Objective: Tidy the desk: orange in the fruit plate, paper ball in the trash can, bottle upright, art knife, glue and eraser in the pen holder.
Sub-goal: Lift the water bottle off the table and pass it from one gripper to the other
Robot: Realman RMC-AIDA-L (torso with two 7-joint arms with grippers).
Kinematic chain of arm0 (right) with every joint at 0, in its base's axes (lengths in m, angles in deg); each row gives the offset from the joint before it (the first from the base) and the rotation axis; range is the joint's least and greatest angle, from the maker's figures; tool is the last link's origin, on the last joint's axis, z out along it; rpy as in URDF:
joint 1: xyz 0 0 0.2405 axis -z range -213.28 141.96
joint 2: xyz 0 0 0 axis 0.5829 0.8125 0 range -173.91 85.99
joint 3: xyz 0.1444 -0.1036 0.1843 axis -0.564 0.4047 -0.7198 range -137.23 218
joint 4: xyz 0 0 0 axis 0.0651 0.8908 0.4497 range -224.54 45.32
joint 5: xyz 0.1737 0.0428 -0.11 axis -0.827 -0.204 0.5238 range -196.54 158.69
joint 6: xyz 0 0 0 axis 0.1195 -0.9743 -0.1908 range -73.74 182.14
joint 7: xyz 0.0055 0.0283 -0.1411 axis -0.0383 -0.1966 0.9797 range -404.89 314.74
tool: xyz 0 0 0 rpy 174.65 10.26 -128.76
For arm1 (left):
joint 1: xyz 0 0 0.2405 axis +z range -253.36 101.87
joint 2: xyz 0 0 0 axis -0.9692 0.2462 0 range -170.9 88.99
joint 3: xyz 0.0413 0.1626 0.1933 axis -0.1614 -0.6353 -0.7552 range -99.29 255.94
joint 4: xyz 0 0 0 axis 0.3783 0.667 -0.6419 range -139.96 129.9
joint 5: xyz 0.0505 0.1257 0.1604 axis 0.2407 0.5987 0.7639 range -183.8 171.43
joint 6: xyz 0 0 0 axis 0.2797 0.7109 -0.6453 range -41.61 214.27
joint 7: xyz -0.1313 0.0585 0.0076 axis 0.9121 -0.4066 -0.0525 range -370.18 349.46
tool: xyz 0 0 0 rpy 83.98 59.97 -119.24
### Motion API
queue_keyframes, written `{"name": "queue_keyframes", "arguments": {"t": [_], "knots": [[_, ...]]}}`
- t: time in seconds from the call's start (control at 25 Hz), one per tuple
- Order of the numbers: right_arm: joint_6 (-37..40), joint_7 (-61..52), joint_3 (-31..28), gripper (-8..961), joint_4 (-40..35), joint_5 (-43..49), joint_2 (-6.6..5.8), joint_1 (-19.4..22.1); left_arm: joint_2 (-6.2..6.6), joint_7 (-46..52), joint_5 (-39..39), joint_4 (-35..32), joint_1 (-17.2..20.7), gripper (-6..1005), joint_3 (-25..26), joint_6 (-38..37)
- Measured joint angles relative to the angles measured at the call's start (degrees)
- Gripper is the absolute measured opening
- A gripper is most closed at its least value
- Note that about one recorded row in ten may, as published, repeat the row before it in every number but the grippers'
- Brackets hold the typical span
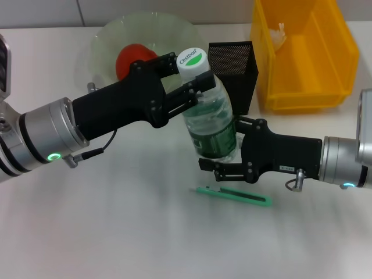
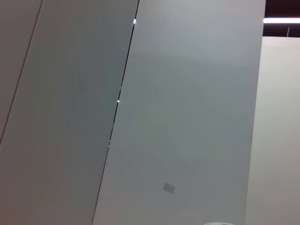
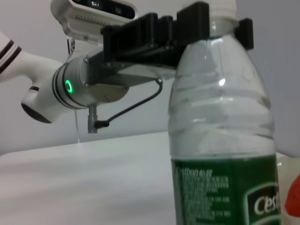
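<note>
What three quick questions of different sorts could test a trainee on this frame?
1. True or false: the water bottle lies flat on the desk.
2. Which hand grips the bottle at its neck? A) left hand B) right hand C) neither
3. Fill in: the orange sits in the ____.

Key
1. False: the bottle is up on end, slightly tilted, held in the left hand.
2. A: the left hand clamps just under the white cap; the right hand is open at the bottle's base.
3. Fruit plate, the glass dish behind the left hand. The green art knife is on the desk, not in the black mesh pen holder.
</note>
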Motion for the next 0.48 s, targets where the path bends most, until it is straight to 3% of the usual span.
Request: {"name": "queue_keyframes", "arguments": {"t": [0.48], "knots": [[-0.6,0.1,0.4,826,0.0,0.0,-0.02,1.6,0.19,0.0,-0.2,-0.4,0.4,443,0.6,-0.3]]}}
